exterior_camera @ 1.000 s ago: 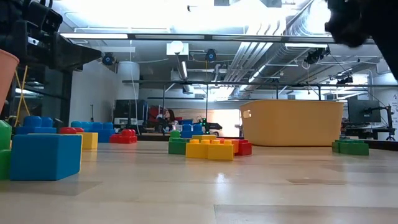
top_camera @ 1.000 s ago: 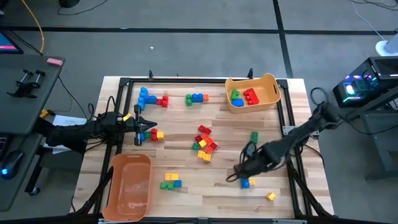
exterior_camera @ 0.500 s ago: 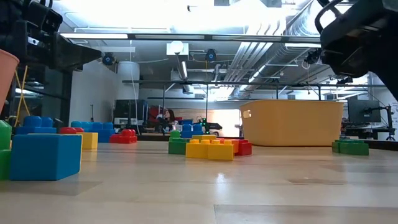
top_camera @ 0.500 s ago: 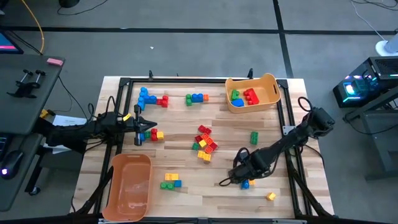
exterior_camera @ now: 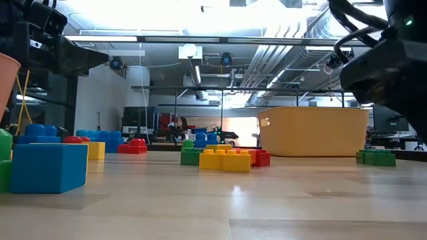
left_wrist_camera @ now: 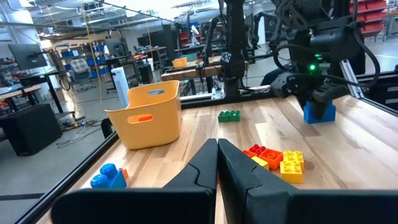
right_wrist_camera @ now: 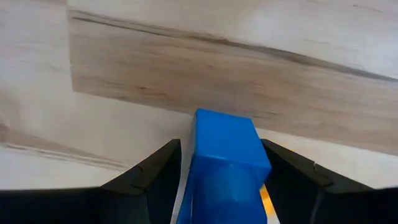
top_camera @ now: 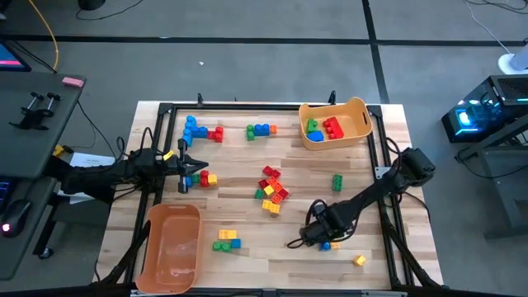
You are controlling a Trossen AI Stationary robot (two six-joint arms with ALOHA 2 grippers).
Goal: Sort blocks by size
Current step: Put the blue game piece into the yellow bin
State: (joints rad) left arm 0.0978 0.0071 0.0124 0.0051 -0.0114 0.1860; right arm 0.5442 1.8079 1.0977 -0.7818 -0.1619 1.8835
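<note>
Sorted so far: yellow bin (top_camera: pixel 361 115), upper right of the high view, holds red, blue and green larger bricks; orange bin (top_camera: pixel 173 247), lower left, appears to hold nothing, though its tinted floor makes that hard to read. In hand: nothing yet; one blue brick (right_wrist_camera: pixel 227 158) is between my right gripper's (top_camera: pixel 323 233) part-open fingers, low over the table at lower right. Left gripper (top_camera: pixel 191 165), mid-left, shut on nothing, waiting. Still loose: blue-and-red group (top_camera: pixel 200 130) and blue-green row (top_camera: pixel 261 129) along the top, central red-yellow pile (top_camera: pixel 271 192), lone green brick (top_camera: pixel 337 181), yellow-green pair (top_camera: pixel 226 241), small yellow cube (top_camera: pixel 360 261). Most of the sorting remains.
</note>
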